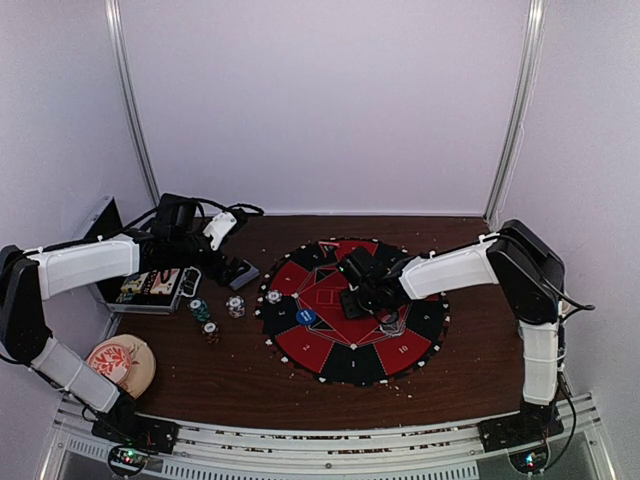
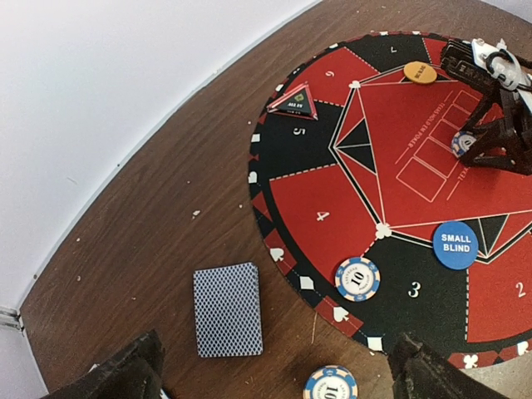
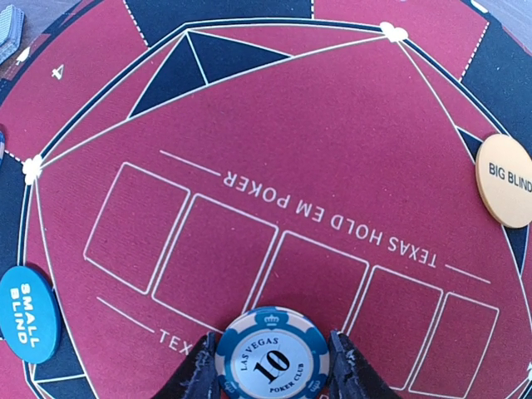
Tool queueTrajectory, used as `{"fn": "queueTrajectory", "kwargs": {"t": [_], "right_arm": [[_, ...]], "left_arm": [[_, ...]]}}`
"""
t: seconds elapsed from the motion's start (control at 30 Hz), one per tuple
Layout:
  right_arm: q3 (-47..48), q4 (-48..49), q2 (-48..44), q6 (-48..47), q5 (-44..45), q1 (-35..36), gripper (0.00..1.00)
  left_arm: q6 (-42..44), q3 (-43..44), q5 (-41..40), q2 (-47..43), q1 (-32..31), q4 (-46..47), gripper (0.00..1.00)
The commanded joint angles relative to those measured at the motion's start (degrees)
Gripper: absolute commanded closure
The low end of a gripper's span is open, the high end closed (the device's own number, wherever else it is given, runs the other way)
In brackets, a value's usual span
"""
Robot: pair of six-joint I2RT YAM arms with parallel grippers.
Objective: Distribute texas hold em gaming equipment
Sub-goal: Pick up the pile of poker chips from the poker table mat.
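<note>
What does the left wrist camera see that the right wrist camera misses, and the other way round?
Only the left wrist view: the triangular marker near seat 5, a loose chip on the table beyond the mat, and the right gripper seen from outside. Only the right wrist view: the readable print on the 10 chip pinched between that gripper's fingers, and all five card boxes. Both: the red-and-black mat, the blue small blind disc and the orange big blind disc.
</note>
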Motion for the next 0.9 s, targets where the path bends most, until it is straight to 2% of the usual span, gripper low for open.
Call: {"fn": "queueTrajectory", "kwargs": {"t": [0.0, 0.23, 0.87], "right_arm": [[-2.05, -3.99, -1.32, -0.05, -0.40, 0.02, 0.62], [-2.48, -3.13, -2.58, 0.00, 0.12, 0.04, 0.68], [-3.12, -1.74, -5.22, 0.21, 1.76, -0.59, 0.70]], "left_arm": [[-0.49, -0.48, -0.32, -1.39, 0.23, 2.90, 0.02], [-0.53, -0.56, -0.34, -1.57, 0.25, 2.99, 0.02], [-0.66, -0.60, -0.17, -1.75, 0.22, 2.99, 0.02]]}}
